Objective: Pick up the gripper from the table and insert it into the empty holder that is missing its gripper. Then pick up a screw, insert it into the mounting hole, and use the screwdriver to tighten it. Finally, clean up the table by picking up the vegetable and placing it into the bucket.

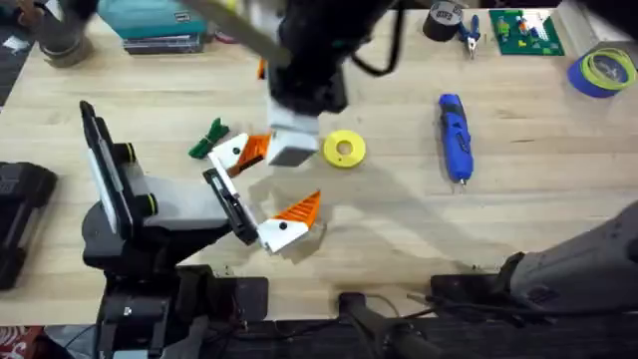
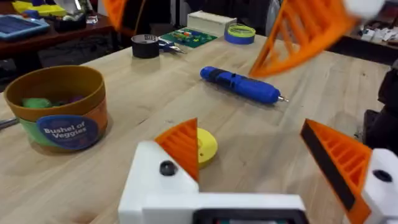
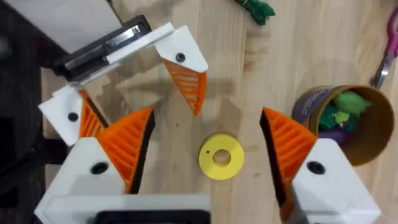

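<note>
Since both fingers of the left gripper (image 2: 249, 134) carry orange pads, we judge the screw comes next, yet we cannot make one out anywhere. Our right gripper (image 3: 206, 115) hangs spread and empty straight over the yellow disc (image 3: 221, 155); the left is spread too. The screwdriver (image 1: 454, 135) lies toward the bench's (image 1: 518, 229) right edge, tip pointing at the near edge, nearer our right arm. The vegetable (image 1: 207, 141) lies beside the left gripper.

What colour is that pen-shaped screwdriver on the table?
Blue, with a pale silver tip. The screwdriver shows best in the left wrist view.
</note>
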`<state>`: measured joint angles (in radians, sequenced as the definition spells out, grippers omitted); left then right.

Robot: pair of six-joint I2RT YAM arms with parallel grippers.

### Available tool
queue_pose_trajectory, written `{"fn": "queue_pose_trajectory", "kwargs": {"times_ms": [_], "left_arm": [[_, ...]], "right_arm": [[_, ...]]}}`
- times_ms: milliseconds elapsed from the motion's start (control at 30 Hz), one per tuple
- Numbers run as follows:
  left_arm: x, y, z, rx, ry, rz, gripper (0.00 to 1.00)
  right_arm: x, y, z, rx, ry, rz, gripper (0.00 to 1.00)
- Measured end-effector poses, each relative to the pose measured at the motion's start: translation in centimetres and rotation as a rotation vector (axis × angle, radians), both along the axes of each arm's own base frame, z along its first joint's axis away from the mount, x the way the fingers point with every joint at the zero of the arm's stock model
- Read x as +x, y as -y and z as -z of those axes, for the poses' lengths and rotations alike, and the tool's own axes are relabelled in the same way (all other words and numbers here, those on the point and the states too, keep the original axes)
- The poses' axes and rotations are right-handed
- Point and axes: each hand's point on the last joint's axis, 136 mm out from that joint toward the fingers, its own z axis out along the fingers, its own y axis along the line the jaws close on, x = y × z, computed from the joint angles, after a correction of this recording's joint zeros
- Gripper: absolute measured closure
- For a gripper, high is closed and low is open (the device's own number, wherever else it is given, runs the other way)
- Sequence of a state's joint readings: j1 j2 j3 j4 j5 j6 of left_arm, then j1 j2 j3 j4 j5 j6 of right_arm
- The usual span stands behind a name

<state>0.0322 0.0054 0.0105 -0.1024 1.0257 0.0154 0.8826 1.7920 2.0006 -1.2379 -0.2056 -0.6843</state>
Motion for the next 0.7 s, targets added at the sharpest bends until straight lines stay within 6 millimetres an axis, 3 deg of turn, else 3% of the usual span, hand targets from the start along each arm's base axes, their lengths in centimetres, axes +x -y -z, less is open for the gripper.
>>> {"fn": "queue_pose_trajectory", "kwargs": {"times_ms": [233, 433, 700], "left_arm": [[0.0, 0.0, 0.0, 0.0, 0.0, 0.0, 0.016], [0.0, 0.0, 0.0, 0.0, 0.0, 0.0, 0.015], [0.0, 0.0, 0.0, 0.0, 0.0, 0.0, 0.015]], "right_arm": [[-0.4, 3.7, -1.3, -0.01, -0.057, 0.038, 0.005], [-1.9, 6.8, -2.0, 0.003, -0.147, -0.048, 0.005], [-2.7, 8.8, -2.6, 0.064, -0.209, -0.152, 0.005]]}}
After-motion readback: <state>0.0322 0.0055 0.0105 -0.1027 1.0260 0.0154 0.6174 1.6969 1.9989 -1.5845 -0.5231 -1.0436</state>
